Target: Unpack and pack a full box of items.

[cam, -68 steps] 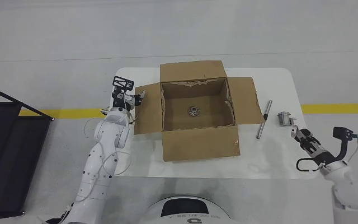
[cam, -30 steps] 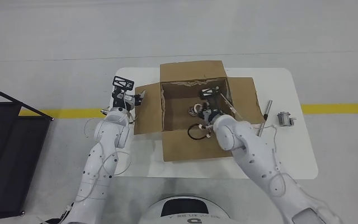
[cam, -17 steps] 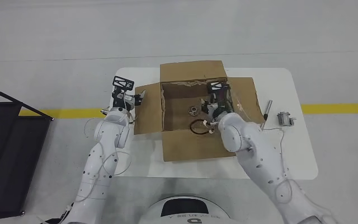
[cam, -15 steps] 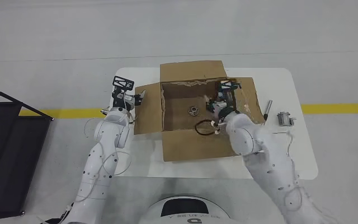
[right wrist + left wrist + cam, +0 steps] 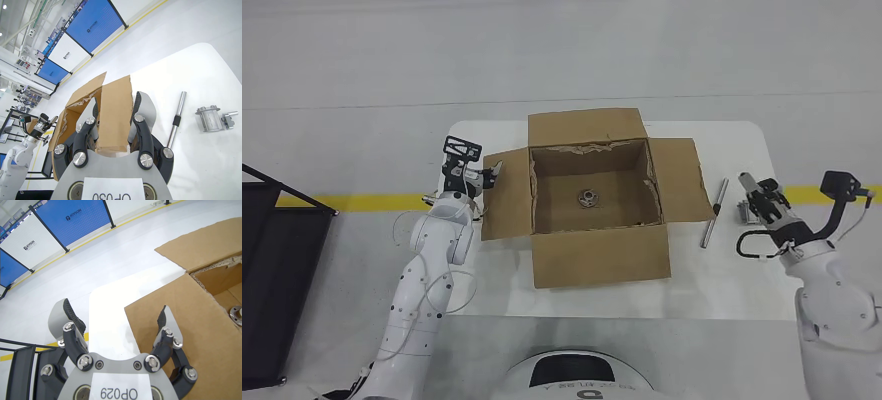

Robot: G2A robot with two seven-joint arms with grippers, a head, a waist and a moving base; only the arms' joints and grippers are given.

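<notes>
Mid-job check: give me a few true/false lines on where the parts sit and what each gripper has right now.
1. A round flanged part lies in the box. True.
2. The metal rod lies in the box. False: it lies on the table, beside the box's right flap.
3. The left gripper is open and empty. True.
4. The right gripper holds the grey fitting. False: it is open and empty, and the fitting rests on the table.

Code labels [image 5: 118, 391] [image 5: 113, 189] on both end effectors [image 5: 115, 303] [image 5: 115, 96]
</notes>
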